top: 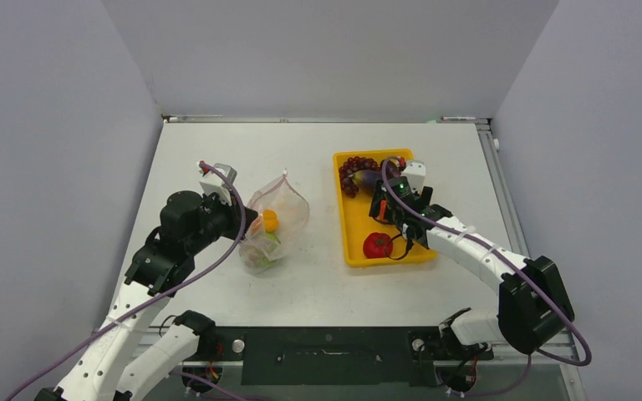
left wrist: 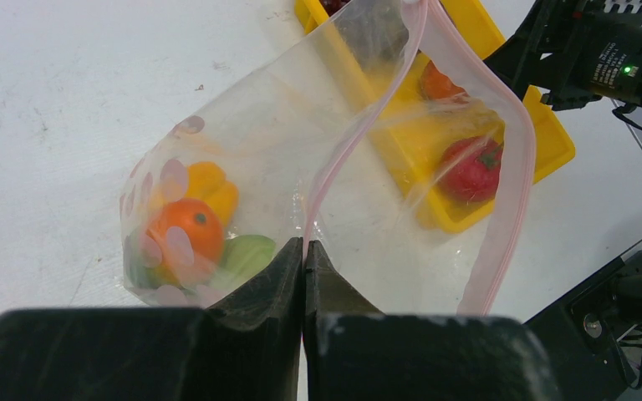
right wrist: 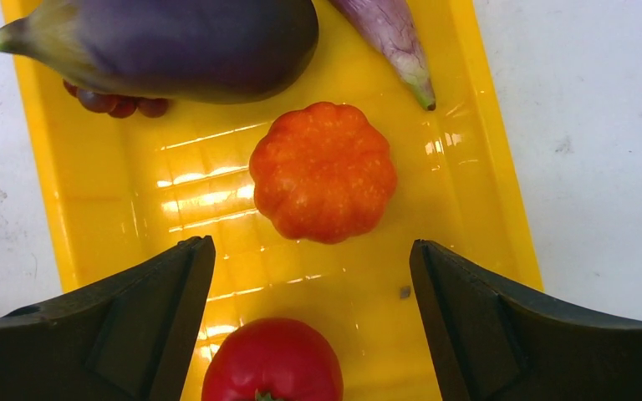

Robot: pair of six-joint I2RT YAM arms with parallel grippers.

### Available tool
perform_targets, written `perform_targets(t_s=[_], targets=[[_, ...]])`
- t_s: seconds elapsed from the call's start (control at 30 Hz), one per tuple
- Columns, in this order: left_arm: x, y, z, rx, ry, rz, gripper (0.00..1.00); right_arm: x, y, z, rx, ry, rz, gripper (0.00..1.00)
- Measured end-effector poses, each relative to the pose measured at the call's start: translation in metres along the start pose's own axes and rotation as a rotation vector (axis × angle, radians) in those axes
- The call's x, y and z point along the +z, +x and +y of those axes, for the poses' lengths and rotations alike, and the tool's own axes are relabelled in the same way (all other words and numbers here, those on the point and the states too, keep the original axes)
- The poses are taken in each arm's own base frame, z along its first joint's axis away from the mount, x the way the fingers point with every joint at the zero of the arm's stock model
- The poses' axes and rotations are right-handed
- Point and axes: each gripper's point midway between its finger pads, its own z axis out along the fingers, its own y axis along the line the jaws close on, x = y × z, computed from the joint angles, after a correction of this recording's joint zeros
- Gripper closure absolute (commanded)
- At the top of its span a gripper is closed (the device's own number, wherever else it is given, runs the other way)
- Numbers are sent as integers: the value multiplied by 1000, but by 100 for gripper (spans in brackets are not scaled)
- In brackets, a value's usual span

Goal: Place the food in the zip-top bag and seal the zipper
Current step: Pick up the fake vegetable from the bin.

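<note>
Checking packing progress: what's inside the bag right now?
An orange fruit, a yellow piece and a green piece lie in the bag. The part behind the left gripper is covered.

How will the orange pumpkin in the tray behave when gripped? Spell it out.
The orange pumpkin looks squat and lobed, so it probably won't roll far. Its ribbed, matte skin should resist slipping. The glossy yellow tray may let it slide if nudged.

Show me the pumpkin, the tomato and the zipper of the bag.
pumpkin (right wrist: pixel 323 171): right wrist view, centre of its ribbed top.
tomato (right wrist: pixel 272 361): right wrist view, its rounded top.
zipper (left wrist: pixel 359 125): left wrist view, middle of the near pink strip.
</note>
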Motion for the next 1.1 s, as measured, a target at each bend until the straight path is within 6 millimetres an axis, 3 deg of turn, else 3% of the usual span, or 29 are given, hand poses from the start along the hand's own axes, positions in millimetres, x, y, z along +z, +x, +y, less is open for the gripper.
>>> perform_targets(t_s=[0.33,0.7,0.9,1.1], targets=[[0,0,0,0,-2,0,100,37,12,-2,65,-8,67,10],[1,1,2,0,-8,4,100,60,23,-5,93,-2,106,10],[3,2,2,-2,-11,12,100,65,27,-5,101,-4,117,2],[6,4,3,-4,-14,22,100,67,23,-5,116,-10,108,26]])
